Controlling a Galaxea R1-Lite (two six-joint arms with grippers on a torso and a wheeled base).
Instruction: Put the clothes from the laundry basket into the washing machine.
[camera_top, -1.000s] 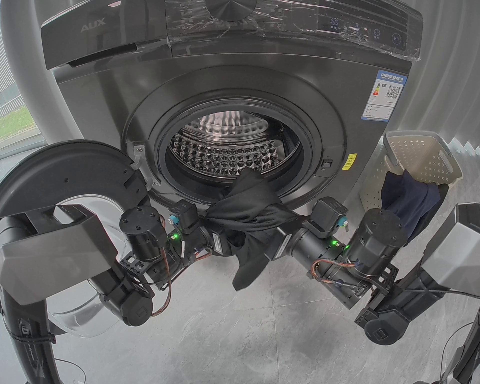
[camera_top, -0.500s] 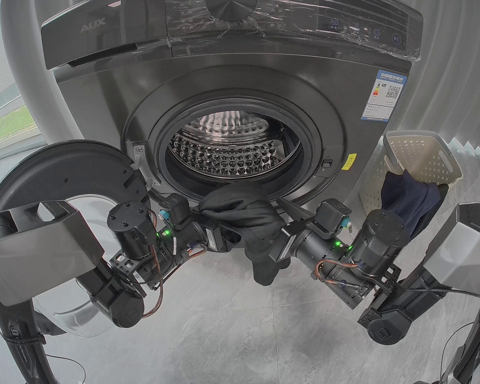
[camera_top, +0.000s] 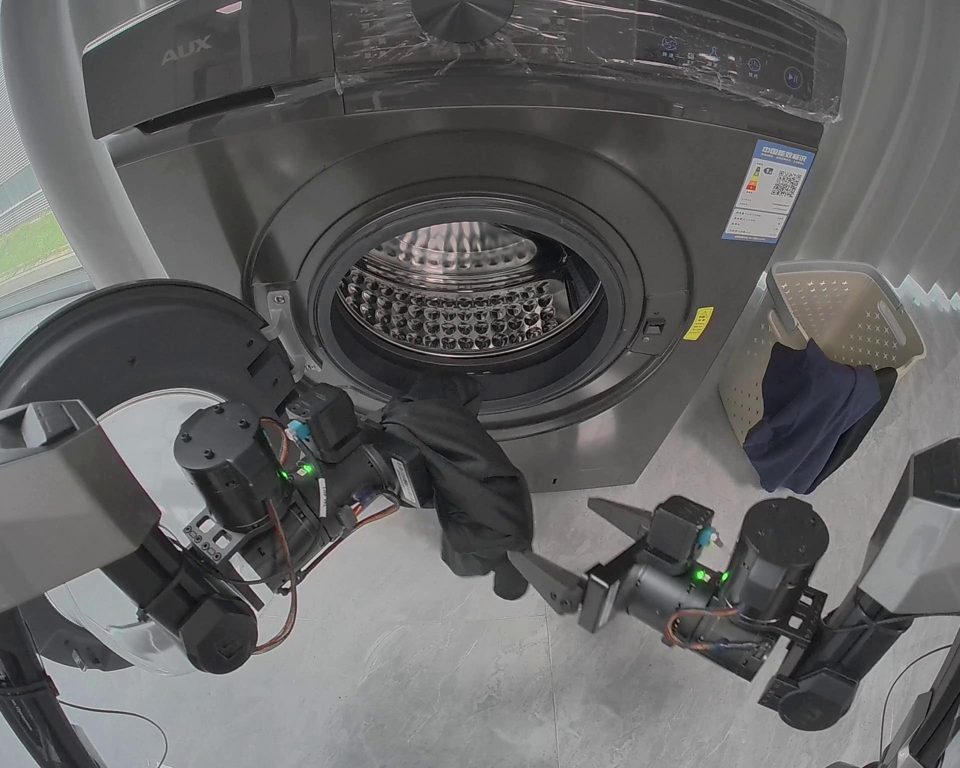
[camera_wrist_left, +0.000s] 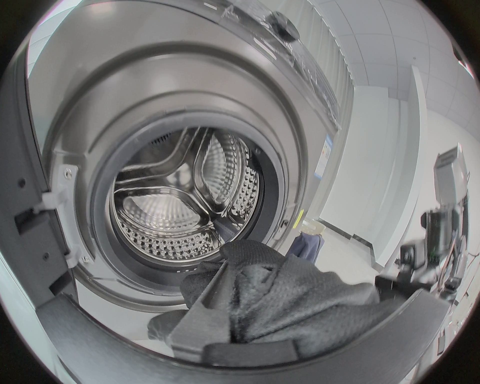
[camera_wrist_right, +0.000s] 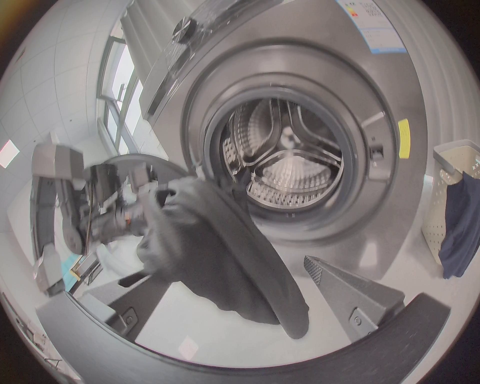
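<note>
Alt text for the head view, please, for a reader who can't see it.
The left gripper holds a black garment at the lower rim of the washing machine opening, the cloth hanging toward the floor. The right gripper, open, sits lower near the cloth's hanging end. A navy garment drapes over the laundry basket on the right.

i see the black garment (camera_top: 470, 480) bunched up in my left gripper (camera_wrist_left: 227, 320), its top at the lower lip of the washing machine (camera_top: 450, 150) opening and the rest hanging outside. the round door (camera_top: 130, 340) stands swung open at the left. the pale perforated laundry basket (camera_top: 850, 300) sits just right of the machine, with a navy garment (camera_top: 810, 420) draped over its front rim.
</note>
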